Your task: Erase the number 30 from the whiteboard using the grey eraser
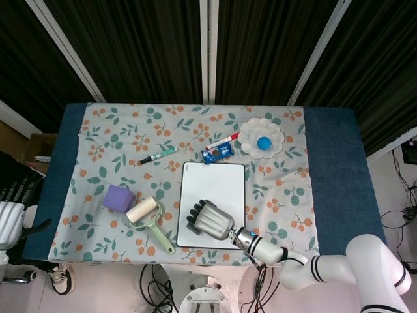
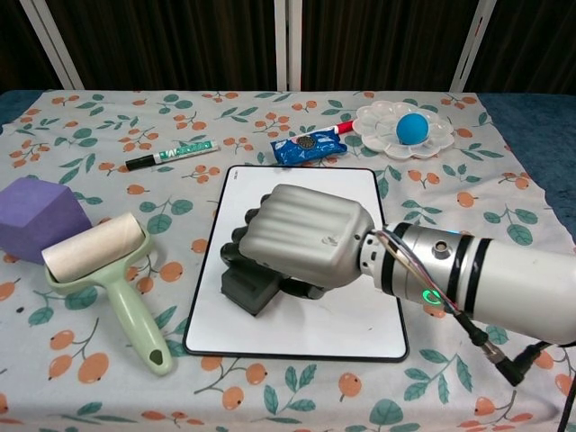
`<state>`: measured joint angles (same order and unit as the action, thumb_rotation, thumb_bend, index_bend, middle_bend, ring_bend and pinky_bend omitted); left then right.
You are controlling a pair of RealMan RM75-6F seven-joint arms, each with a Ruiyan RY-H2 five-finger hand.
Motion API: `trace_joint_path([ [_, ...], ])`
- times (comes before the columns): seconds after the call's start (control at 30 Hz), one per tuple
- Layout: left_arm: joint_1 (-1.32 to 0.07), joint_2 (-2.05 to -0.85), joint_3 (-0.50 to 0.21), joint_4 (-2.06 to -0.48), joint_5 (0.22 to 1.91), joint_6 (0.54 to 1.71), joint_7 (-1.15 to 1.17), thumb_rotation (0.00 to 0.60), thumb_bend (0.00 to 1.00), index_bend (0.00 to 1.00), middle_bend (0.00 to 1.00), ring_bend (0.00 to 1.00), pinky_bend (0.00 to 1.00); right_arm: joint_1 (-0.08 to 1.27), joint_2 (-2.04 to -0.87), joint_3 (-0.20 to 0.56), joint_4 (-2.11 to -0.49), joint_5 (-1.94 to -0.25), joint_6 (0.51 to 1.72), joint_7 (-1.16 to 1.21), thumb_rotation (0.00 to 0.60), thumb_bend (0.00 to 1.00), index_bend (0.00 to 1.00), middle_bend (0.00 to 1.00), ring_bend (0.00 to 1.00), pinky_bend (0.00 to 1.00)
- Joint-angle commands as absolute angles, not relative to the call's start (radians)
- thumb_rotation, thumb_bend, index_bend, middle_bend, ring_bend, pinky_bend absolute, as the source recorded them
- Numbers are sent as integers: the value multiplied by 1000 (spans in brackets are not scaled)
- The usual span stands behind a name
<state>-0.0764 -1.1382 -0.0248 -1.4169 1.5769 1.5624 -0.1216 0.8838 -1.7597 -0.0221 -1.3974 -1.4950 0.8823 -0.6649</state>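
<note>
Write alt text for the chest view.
The right hand presses a grey eraser onto the near left part of a blank whiteboard. A lint roller and purple block lie left; markers and a palette sit behind.

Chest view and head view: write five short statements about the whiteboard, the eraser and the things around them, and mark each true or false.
1. The right hand holds the grey eraser on the whiteboard. True.
2. The eraser is at the board's far edge. False: it is near the front left corner.
3. A blue ball lies in the white palette. True.
4. The lint roller lies on the whiteboard. False: it lies on the cloth, left of it.
5. The number 30 shows on the board. False: its visible surface is blank.
</note>
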Motion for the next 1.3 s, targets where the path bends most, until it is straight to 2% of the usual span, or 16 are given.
trace_joint_path([
  [0.03, -77, -1140, -23, -1419, 1579, 1561, -117, 600, 0, 74, 55, 68, 162, 862, -1717, -39, -1434, -1506, 901, -682, 600, 317, 587, 566, 457, 487],
  [0.3, -76, -1139, -21, -1423, 1579, 1560, -109, 600, 0, 74, 55, 68, 163, 831, -1655, -44, -1426, -1479, 897, -668, 600, 317, 593, 570, 461, 491],
  [0.67, -79, -1140, -19, -1427, 1579, 1553, -99, 600, 0, 74, 55, 68, 162, 803, -1638, -3, -1292, -1411, 892, -646, 600, 317, 597, 574, 466, 494],
  [0.87, -82, -1138, -21, -1434, 1578, 1550, -91, 600, 0, 74, 55, 68, 162, 789, -1624, 1, -1277, -1412, 903, -605, 600, 317, 597, 574, 465, 494],
  [1.1, -83, -1139, -19, -1441, 1578, 1546, -81, 600, 0, 74, 55, 68, 162, 760, -1574, 16, -1314, -1462, 993, -527, 600, 318, 599, 574, 466, 494],
  [1.3, -86, -1136, -20, -1443, 1578, 1543, -76, 600, 0, 74, 55, 68, 162, 700, -1458, 15, -1366, -1492, 1093, -454, 600, 317, 598, 574, 465, 494],
])
